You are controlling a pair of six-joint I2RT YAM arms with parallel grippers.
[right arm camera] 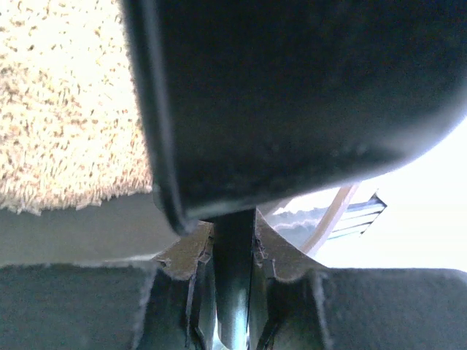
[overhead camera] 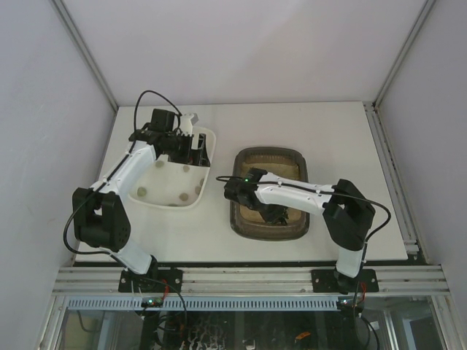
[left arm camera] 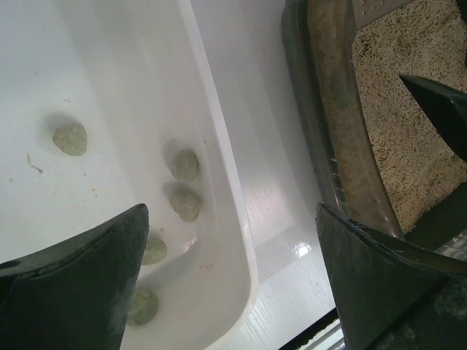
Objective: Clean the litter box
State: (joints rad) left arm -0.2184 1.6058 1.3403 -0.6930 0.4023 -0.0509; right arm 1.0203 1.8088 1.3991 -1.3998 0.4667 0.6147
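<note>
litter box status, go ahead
Left jaws open, empty, over white tray with clumps. Right jaws shut on dark scoop, at litter box. No obstruction seen.

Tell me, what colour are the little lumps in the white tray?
The lumps are pale greyish green, clearest in the left wrist view.

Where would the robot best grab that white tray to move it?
Probably by the thin raised wall of the tray, from above, one finger inside and one outside. It is too wide to span, and the open left tool hangs right over that wall.
</note>
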